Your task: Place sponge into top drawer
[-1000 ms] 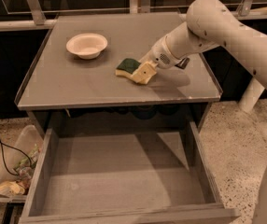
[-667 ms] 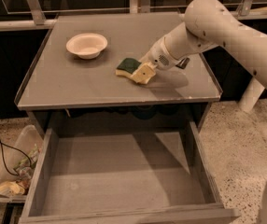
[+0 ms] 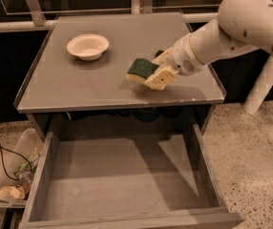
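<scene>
The sponge [image 3: 141, 69], dark green on top with pale yellow foam beneath, is tilted over the right-middle of the grey cabinet top [image 3: 79, 87]. My gripper [image 3: 158, 78] comes in from the right on the white arm and is shut on the sponge's right end, holding it slightly above the surface with a shadow beneath it. The top drawer [image 3: 122, 182] is pulled fully out below the front edge, a wide shallow grey box with nothing in it.
A white bowl [image 3: 88, 46] sits at the back left of the cabinet top. A plastic bin with clutter [image 3: 12, 190] and a black cable lie on the floor at the left. A white post [image 3: 265, 87] stands at the right.
The sponge and gripper have shifted slightly right and risen a little off the cabinet top. The drawer and bowl have not moved.
</scene>
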Action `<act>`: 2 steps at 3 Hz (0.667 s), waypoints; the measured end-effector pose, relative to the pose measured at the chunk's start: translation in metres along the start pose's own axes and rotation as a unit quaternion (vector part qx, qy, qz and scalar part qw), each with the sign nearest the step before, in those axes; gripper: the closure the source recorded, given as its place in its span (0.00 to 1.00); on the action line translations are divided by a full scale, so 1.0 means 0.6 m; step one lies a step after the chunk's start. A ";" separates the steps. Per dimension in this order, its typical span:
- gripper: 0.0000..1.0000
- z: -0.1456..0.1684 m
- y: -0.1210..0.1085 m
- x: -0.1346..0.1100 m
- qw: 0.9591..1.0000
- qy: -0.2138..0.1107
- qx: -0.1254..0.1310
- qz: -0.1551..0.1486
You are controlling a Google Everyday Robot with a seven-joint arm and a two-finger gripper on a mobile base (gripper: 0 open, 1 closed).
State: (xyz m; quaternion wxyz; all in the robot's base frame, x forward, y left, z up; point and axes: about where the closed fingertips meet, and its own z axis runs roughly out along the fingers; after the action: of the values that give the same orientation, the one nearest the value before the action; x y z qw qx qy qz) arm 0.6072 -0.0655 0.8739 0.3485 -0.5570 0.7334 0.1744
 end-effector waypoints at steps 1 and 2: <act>1.00 -0.065 0.047 0.022 1.000 0.002 0.012 -0.027; 1.00 -0.116 0.100 0.060 0.999 0.015 0.023 -0.037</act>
State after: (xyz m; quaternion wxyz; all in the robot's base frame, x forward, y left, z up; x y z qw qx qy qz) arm 0.5239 -0.1161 0.8889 0.3566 -0.5778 0.7213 0.1366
